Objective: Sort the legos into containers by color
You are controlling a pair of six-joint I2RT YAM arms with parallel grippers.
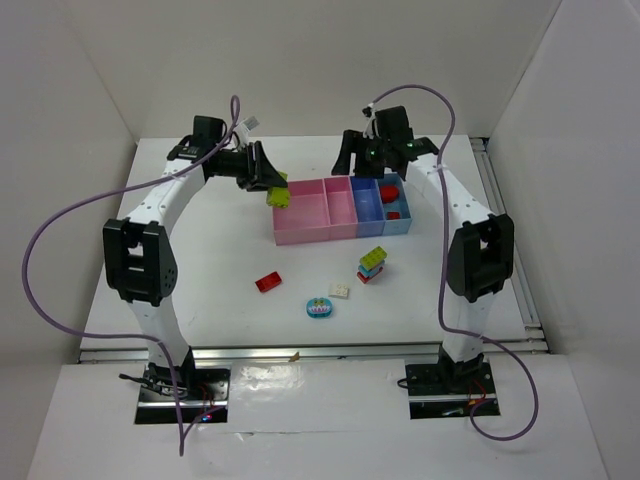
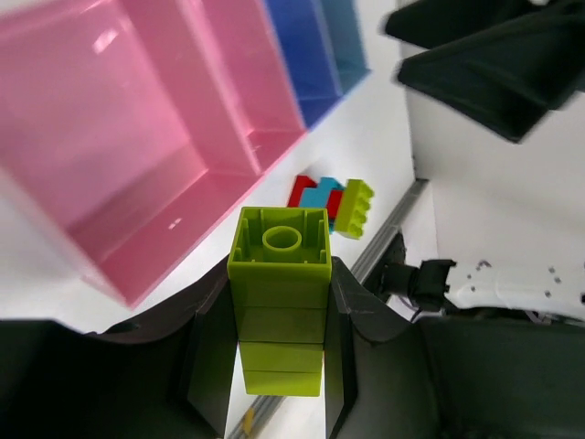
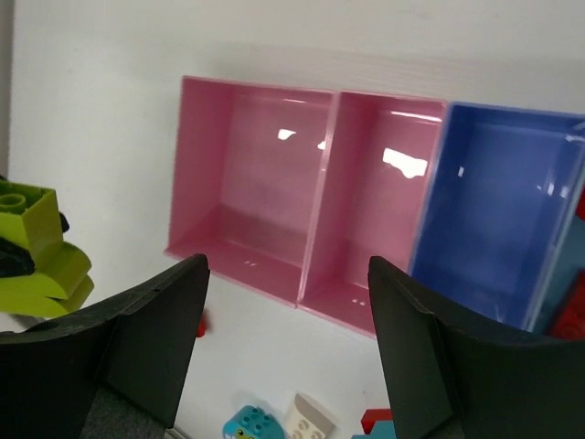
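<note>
My left gripper (image 1: 272,186) (image 2: 280,306) is shut on a stack of yellow-green legos (image 1: 279,197) (image 2: 279,245) and holds it in the air just left of the wide pink container (image 1: 301,214) (image 2: 119,146). Right of that stand the narrow pink container (image 1: 342,208), the blue one (image 1: 366,200) and the light blue one (image 1: 398,222), which holds red legos (image 1: 389,191). My right gripper (image 1: 361,163) (image 3: 285,274) is open and empty above the row's far side. On the table lie a red lego (image 1: 268,282), a cream one (image 1: 340,290), a teal-and-pink one (image 1: 320,308) and a mixed stack (image 1: 373,264).
White walls enclose the table on three sides. A metal rail (image 1: 310,347) runs along the near edge. Purple cables (image 1: 45,250) loop off both arms. The right wrist view shows the pink bins (image 3: 247,174) and the blue bin (image 3: 494,210) bare inside.
</note>
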